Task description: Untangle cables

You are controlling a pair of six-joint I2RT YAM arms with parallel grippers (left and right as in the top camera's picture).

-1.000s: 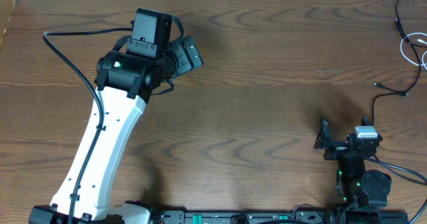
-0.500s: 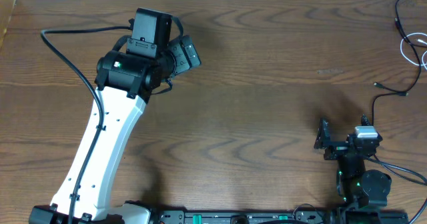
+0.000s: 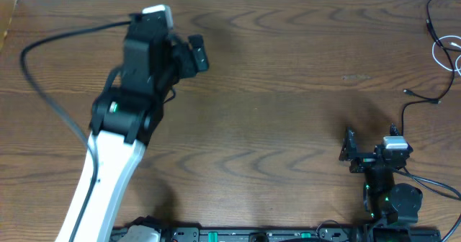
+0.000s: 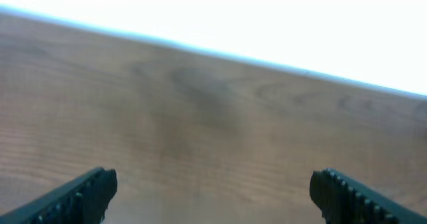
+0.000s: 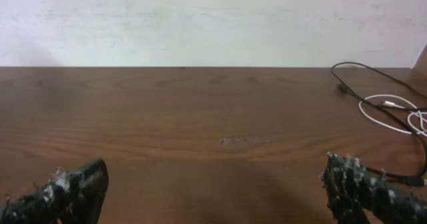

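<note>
The cables lie at the far right edge of the table. In the overhead view I see a thin black cable (image 3: 431, 22), a white cable (image 3: 446, 55) and a black cable with a small plug end (image 3: 421, 98). The right wrist view shows the black cable (image 5: 373, 77) and the white cable (image 5: 387, 114) ahead on the right. My left gripper (image 3: 194, 53) is open and empty over bare wood at the far left, far from the cables; its wrist view (image 4: 213, 187) is blurred. My right gripper (image 5: 213, 181) is open and empty near the front right (image 3: 367, 154).
The wooden table (image 3: 288, 91) ends at a white wall along its far edge (image 5: 200, 24). The left arm's thick black cable (image 3: 43, 91) loops over the left side of the table.
My left arm has swung and turned, and now looks larger in the overhead view; its gripper has shifted slightly left. The right arm and the cables have not moved.
</note>
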